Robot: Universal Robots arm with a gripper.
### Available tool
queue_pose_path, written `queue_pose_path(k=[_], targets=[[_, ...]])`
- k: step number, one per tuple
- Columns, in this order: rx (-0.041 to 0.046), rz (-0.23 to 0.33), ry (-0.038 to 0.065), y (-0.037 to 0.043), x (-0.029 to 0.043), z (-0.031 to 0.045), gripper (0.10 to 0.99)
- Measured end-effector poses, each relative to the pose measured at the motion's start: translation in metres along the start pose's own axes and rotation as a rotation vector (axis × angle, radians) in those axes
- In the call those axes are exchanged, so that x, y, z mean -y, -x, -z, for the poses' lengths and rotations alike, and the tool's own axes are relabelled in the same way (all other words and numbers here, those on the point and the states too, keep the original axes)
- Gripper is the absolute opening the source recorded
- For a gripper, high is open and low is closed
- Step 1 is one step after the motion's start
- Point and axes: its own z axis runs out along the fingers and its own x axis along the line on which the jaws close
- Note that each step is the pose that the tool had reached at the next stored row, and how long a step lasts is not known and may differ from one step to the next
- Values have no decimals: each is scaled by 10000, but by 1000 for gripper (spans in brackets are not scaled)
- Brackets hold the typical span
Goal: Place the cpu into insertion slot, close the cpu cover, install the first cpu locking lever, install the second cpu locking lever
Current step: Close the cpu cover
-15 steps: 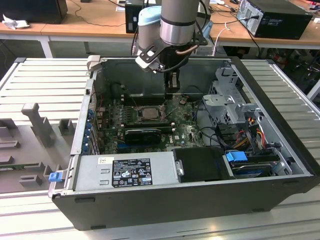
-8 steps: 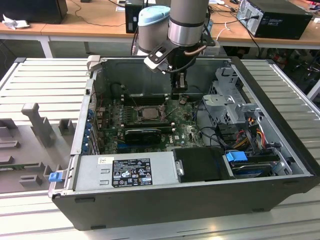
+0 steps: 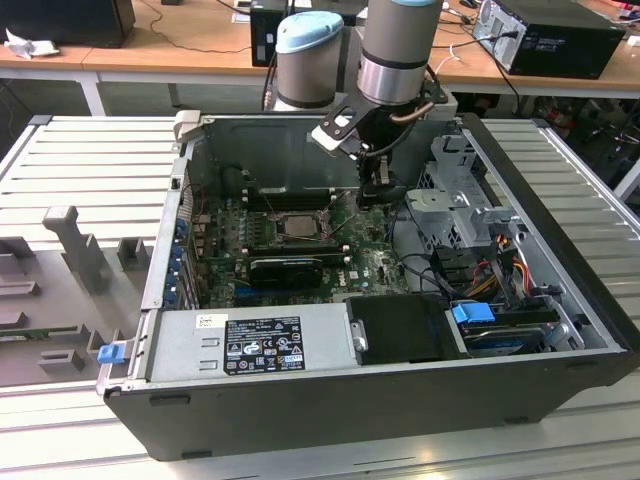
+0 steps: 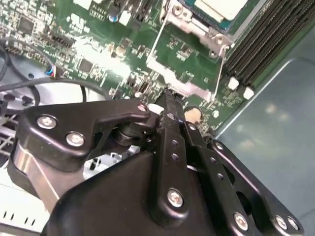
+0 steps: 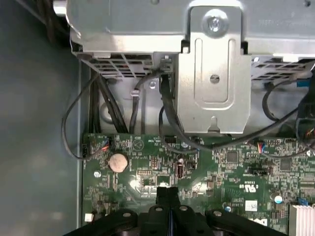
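Observation:
The cpu (image 3: 298, 224) lies flat in the insertion slot (image 3: 277, 230) on the green motherboard, silver top up. In the second wrist view the cpu (image 4: 221, 7) shows at the picture's edge, with the cpu cover (image 4: 183, 17) as a metal frame lying down beside and around it. My gripper (image 3: 378, 195) hangs over the board to the exterior view's right of the slot, apart from it. Its black fingers (image 5: 161, 195) are pressed together with nothing between them. The tips of the gripper (image 4: 170, 97) sit just above the board.
Long black memory slots (image 4: 266, 34) run beside the socket. A metal drive cage (image 5: 211, 73) with dark cables (image 5: 167, 118) stands just beyond my gripper, and a coin battery (image 5: 118, 162) sits on the board. The power supply (image 3: 255, 342) fills the case's near side.

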Motion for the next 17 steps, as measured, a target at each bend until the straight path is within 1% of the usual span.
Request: queue_pose_path(k=[3, 4, 5, 9, 15, 17], targets=[[1, 4, -1, -1, 164, -8, 106], [1, 10, -1, -2, 189, -8, 106], [-1, 11, 0, -3, 255, -8, 106], [-2, 15, 2, -5, 441, -15, 106], [-1, 22, -1, -7, 549, -77, 106], [0, 24, -2, -7, 565, -102, 106]])
